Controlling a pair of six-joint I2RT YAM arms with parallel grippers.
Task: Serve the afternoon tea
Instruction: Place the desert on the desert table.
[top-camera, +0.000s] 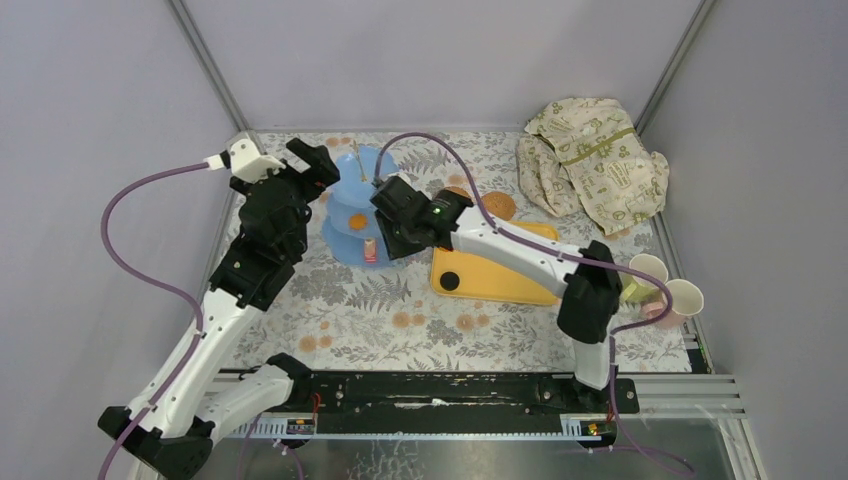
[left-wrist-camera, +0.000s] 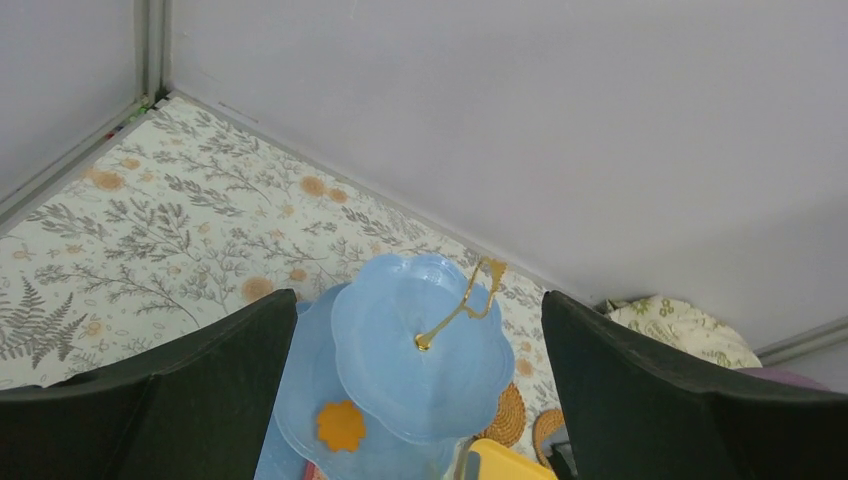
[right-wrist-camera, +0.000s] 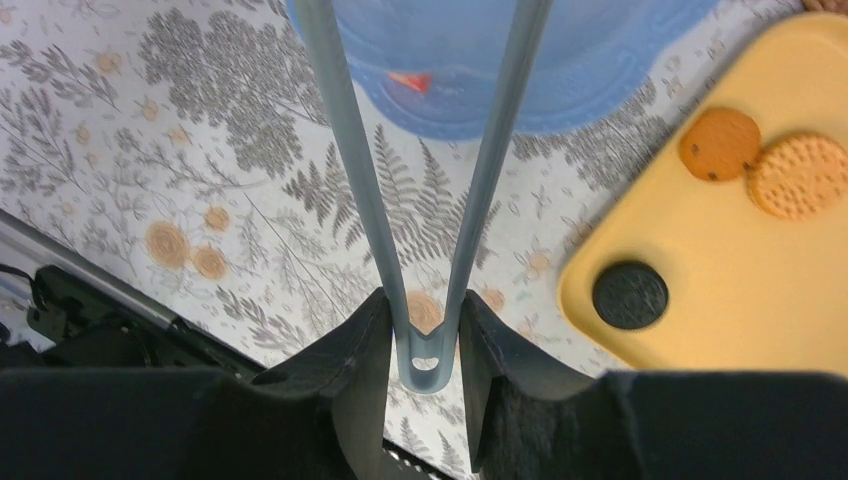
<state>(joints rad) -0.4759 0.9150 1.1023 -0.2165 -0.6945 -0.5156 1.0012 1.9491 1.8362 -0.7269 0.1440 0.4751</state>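
The right hand (right-wrist-camera: 425, 315) reaches low across the leaf-patterned desk (top-camera: 360, 300) and pinches the hinge end of the grey-blue tongs (right-wrist-camera: 345, 150). The tongs' two arms run out over the lowest tier of the light-blue three-tier stand (top-camera: 345, 238), which is at the desk's back left. The left hand (top-camera: 312, 168) hovers beside the stand's top with its fingers spread wide. Two pale cups (top-camera: 648, 268) sit at the right edge, and three round biscuits (right-wrist-camera: 630, 295) lie on the yellow rectangular tray (right-wrist-camera: 760, 290).

Blue stand (top-camera: 347, 232) on the floral table (top-camera: 380, 300): tray (top-camera: 500, 282) just right of it, cups (top-camera: 685, 297) far to its right, cloth (top-camera: 590, 165) behind-right.
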